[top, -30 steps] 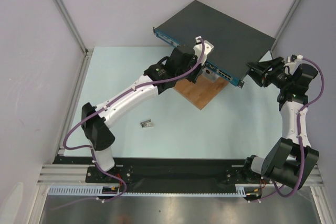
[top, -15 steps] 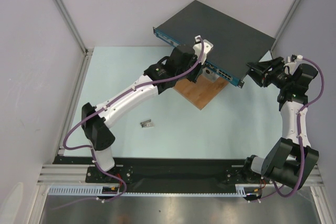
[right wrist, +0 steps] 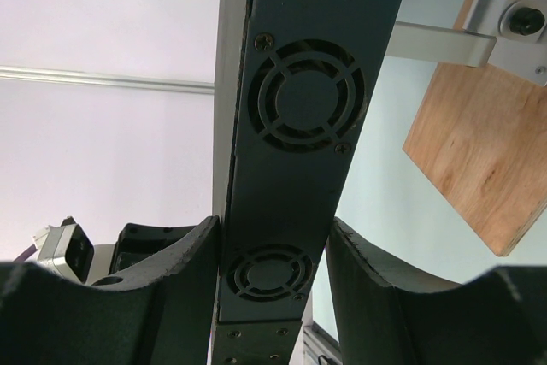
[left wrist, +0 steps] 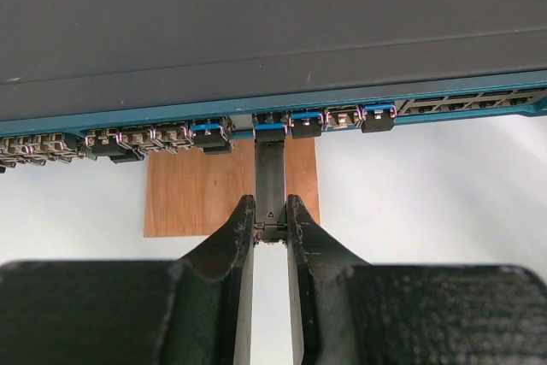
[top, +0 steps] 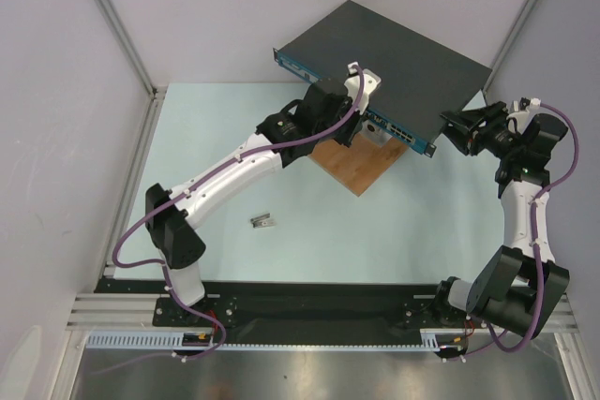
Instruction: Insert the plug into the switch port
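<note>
In the top view a small grey metal part [top: 263, 222] lies alone on the table [top: 216, 128], well apart from everything else; it is too small to identify, and neither wrist view shows it.

The left gripper [left wrist: 271, 230] is hidden in the top view under its own wrist and camera mount. Only its wrist view shows it clamped on the rear end of the plug [left wrist: 270, 179], 1 finger [left wrist: 232, 241] on each side. The plug is a slim dark bar whose blue-tabbed front meets the port row on the blue front face of the switch [left wrist: 256, 32]. How deep it sits cannot be made out. 3 other blue-tabbed modules [left wrist: 306, 121] fill nearby ports. The switch's ends are cut off here.

The top view alone shows the whole switch [top: 394, 53], raised above the wooden board [top: 361, 164], which it partly covers. A silver bracket [right wrist: 504, 27] stands on the board, cropped at the right wrist view's edge.

The right gripper [top: 452, 128] sits at the switch's right end. Its wrist view shows 2 fan grilles on that narrow end [right wrist: 299, 168], with both fingers [right wrist: 192, 254] pressed against the box's flat faces, gripping it. Its front ports are unseen from there.
</note>
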### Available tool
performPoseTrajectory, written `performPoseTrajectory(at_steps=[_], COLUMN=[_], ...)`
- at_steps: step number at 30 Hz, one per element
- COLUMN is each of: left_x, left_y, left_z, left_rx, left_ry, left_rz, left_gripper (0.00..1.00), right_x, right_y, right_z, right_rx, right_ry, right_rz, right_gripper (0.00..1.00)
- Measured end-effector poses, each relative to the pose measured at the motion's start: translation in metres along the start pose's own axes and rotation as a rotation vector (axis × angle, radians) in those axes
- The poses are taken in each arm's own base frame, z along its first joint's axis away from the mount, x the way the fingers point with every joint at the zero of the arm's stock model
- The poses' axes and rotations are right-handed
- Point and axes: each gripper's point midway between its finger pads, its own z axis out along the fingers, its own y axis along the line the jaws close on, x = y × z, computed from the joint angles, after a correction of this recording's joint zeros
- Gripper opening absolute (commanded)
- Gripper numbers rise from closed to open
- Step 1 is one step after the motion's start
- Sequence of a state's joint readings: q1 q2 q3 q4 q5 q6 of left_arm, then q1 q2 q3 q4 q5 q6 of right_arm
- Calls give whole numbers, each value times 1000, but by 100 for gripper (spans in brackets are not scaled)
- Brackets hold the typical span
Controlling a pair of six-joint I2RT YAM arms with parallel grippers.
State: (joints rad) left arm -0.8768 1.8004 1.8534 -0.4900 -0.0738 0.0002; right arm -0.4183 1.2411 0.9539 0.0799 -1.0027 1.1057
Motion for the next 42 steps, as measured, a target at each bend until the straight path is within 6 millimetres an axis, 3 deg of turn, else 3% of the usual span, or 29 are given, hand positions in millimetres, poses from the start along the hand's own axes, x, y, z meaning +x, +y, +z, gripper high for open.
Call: performPoseTrajectory(at_steps=[12, 17, 22, 28, 42], left_x=[-1, -3, 17, 34, 12], left_y=[-1, -6, -11, -14, -7], left_z=[-1, -12, -28, -21, -5], left_rx=[6, 30, 51, 60, 46], left_ry=[-2, -32, -61, -53, -118], left_rz=[-1, -22, -50, -72, -116], left_gripper=[0, 0, 0, 0, 0], right_x=[0, 0, -1, -3, -4], right_y=[0, 0, -1, 0, -1], right_z=[0, 0, 0, -1, -1], right_rx=[0, 0, -3, -6, -11], right_ry=[0, 0, 3, -1, 2], right_rz=[0, 0, 2, 13, 29], right_gripper=[0, 0, 0, 0, 0])
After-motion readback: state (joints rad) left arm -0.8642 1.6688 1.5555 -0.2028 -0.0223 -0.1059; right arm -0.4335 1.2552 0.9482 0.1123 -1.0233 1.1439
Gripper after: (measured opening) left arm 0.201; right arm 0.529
